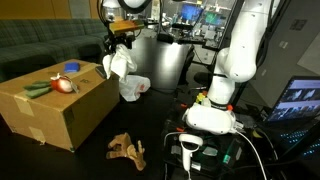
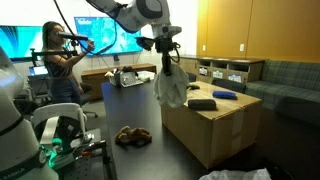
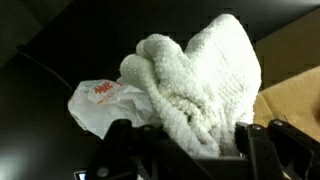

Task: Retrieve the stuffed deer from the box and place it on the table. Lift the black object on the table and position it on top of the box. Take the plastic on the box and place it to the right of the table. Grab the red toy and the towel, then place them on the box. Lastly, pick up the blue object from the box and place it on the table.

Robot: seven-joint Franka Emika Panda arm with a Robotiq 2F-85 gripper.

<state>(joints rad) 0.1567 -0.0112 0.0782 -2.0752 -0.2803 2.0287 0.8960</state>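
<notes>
Over the dark table [image 1: 150, 115], close to the top edge of the box [image 1: 60, 110], the white towel [image 1: 120, 66] hangs in the air directly under the gripper [image 1: 120, 48], which is clenched on its upper end.

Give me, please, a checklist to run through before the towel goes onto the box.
1. Tool shut on the towel: ok.
2. Towel hanging clear of the table: ok.
3. Towel above the box: not ok, it hangs beside the box's edge.
4. Bare cardboard free on top, next to the red toy, black object and blue object: ok.
5. Plastic off the box, lying on the table: ok.
6. Stuffed deer on the table, away from the box: ok.
</notes>
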